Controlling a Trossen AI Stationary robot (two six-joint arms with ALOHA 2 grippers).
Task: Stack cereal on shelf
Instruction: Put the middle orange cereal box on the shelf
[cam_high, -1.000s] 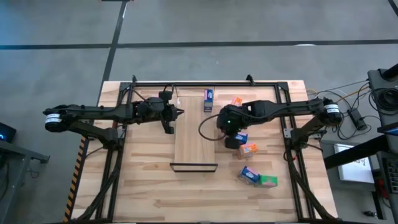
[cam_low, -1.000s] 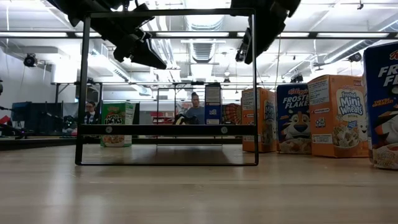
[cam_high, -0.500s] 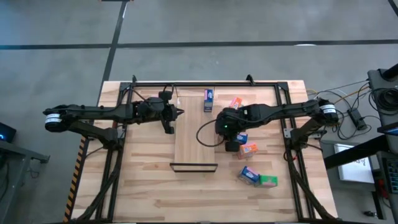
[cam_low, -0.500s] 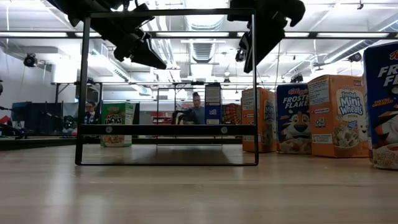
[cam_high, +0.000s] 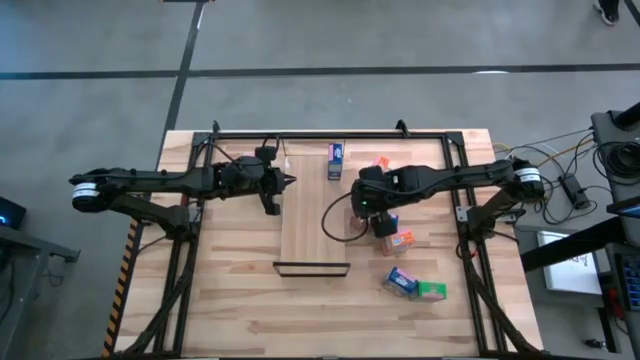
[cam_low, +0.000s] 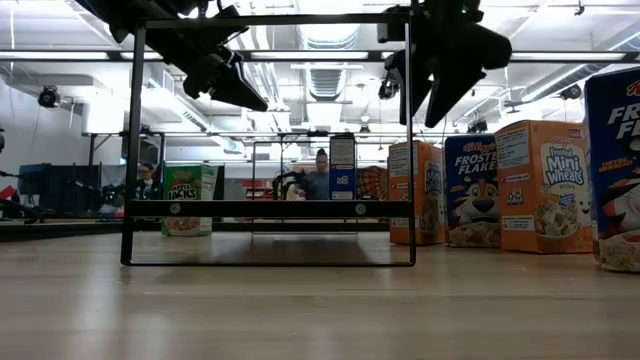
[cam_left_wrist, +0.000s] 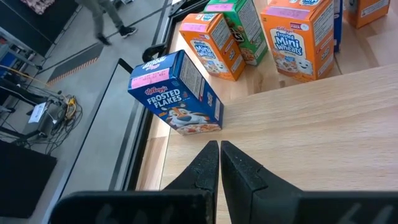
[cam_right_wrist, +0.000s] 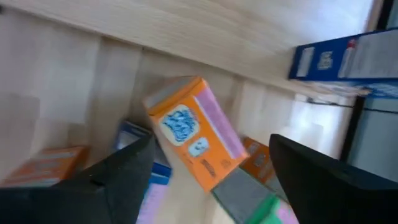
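**Right gripper spread above loose boxes; blue box on shelf**

The shelf (cam_high: 312, 225) lies on the table (cam_high: 230, 300) between the two arms, its long axis running from the far edge toward the near edge, with the dark metal lip (cam_high: 311, 267) at the near end; a blue box stands on its top surface in the high view.

The blue box (cam_high: 336, 160) stands at the shelf's far end; in the left wrist view it leans tilted (cam_left_wrist: 176, 94), printed face toward the camera. Orange boxes (cam_left_wrist: 297, 36) and a green box (cam_left_wrist: 239, 28) stand upright in a row behind it in that view.

To the right of the shelf, an orange box (cam_high: 401, 240) stands upright beside the right gripper; nearer the front edge, a blue box (cam_high: 400, 283) and a green box (cam_high: 431, 291) stand upright, touching.

The right gripper (cam_right_wrist: 208, 168) hovers over an orange box (cam_right_wrist: 194, 130) that stands upright on the wood, fingers spread wide, holding nothing; the box appears between them but apart from both.

The left gripper (cam_left_wrist: 219, 163) waits left of the shelf's far half, fingers pressed together, empty.
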